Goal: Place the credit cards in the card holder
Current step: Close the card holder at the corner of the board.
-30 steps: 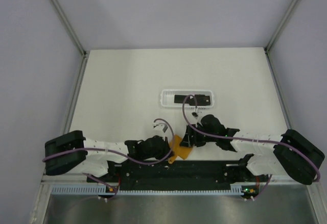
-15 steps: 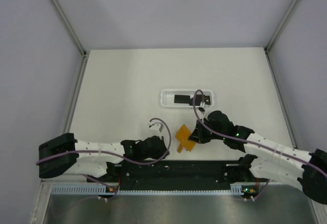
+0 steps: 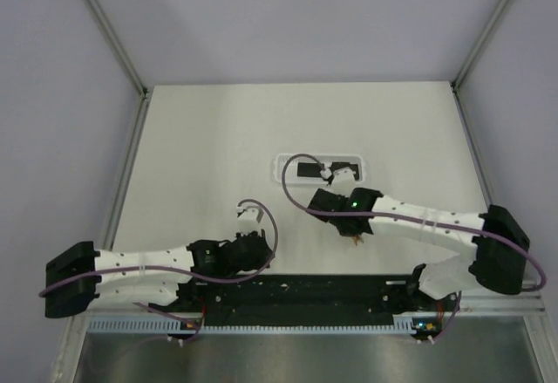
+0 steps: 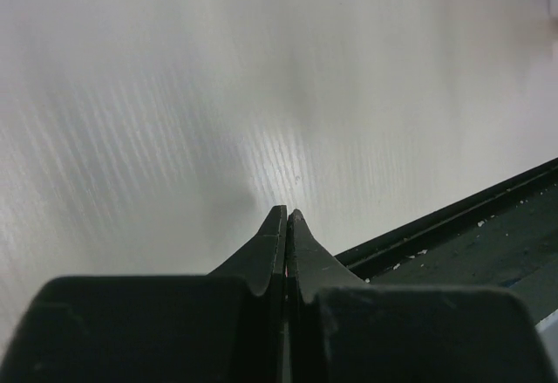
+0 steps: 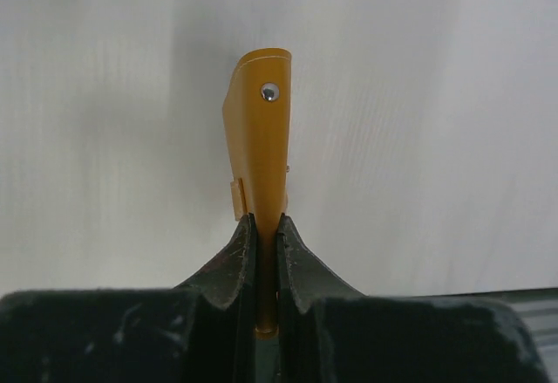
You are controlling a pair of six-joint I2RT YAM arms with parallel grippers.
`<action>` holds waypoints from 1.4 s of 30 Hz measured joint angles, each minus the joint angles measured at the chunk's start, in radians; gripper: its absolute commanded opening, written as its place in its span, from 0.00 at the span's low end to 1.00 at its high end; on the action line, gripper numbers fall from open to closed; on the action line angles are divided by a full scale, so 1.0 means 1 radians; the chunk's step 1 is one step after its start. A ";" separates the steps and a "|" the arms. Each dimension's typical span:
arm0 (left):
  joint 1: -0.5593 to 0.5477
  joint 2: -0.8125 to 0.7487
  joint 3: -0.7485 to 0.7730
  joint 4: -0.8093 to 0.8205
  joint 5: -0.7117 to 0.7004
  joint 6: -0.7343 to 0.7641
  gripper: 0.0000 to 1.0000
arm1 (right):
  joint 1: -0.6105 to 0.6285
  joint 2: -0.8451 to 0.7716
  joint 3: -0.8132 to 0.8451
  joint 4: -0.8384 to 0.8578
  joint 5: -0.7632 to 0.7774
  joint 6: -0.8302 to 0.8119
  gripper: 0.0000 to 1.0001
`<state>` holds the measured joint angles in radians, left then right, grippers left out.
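My right jaws are pinched narrow on the card holder (image 5: 258, 139), an orange-tan wallet. In my right wrist view it is edge-on, rising straight out from between the tips, with a small silver snap (image 5: 269, 92) near its far end. I cannot tell whether it touches the white surface (image 3: 209, 130) behind it. From overhead the holder is almost wholly hidden beneath my right wrist, which lies just on the near side of the white tray (image 3: 281, 167). Inside the tray a dark credit card (image 3: 307, 170) lies flat toward the left end. A second dark card (image 3: 347, 172) lies toward the tray's right end, and my purple cable (image 3: 285, 182) loops over the tray's left part. My left jaws are closed tip to tip with nothing between them. They are low over bare surface, nearer than the tray and off to its left, close beside the black rail (image 4: 471, 243) along the near edge.
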<state>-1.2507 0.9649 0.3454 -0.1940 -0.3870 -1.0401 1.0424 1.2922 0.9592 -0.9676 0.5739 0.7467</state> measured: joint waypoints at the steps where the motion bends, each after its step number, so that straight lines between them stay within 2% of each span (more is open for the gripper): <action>1: 0.000 -0.002 0.000 -0.008 -0.001 -0.003 0.00 | 0.029 0.055 0.013 -0.032 0.032 0.027 0.00; 6: 0.000 -0.008 0.000 -0.018 -0.003 -0.011 0.00 | 0.158 0.206 0.030 -0.051 0.084 0.087 0.33; 8: 0.000 -0.008 0.000 -0.019 -0.004 -0.013 0.00 | 0.193 0.194 0.021 0.023 0.040 0.063 0.50; 10: 0.000 -0.008 -0.001 -0.021 -0.004 -0.017 0.00 | 0.209 0.141 -0.027 0.164 -0.037 0.030 0.63; 11: 0.000 -0.008 -0.002 -0.022 -0.004 -0.018 0.00 | 0.212 0.084 -0.081 0.270 -0.103 0.003 0.64; 14: 0.000 -0.013 -0.006 -0.029 -0.004 -0.025 0.01 | 0.211 -0.063 -0.183 0.431 -0.209 -0.031 0.64; 18: 0.000 -0.031 -0.007 -0.039 -0.012 -0.026 0.02 | 0.177 -0.222 -0.241 0.532 -0.247 -0.029 0.49; 20: 0.000 -0.035 -0.005 -0.040 -0.022 -0.015 0.03 | 0.136 -0.275 -0.249 0.517 -0.215 0.000 0.48; 24: 0.000 -0.020 0.038 -0.047 -0.042 0.042 0.04 | 0.059 -0.298 -0.253 0.410 -0.139 0.082 0.58; 30: 0.005 0.074 0.202 -0.003 -0.056 0.158 0.00 | -0.002 -0.270 -0.299 0.297 -0.120 0.157 0.59; 35: 0.007 0.148 0.285 0.042 -0.048 0.217 0.00 | -0.038 -0.266 -0.332 0.272 -0.124 0.195 0.53; 42: 0.007 0.180 0.287 0.063 -0.024 0.237 0.00 | -0.087 -0.299 -0.417 0.313 -0.196 0.209 0.45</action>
<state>-1.2434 1.1454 0.6323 -0.1310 -0.4107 -0.8036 0.9550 0.9936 0.5423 -0.6544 0.3782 0.9554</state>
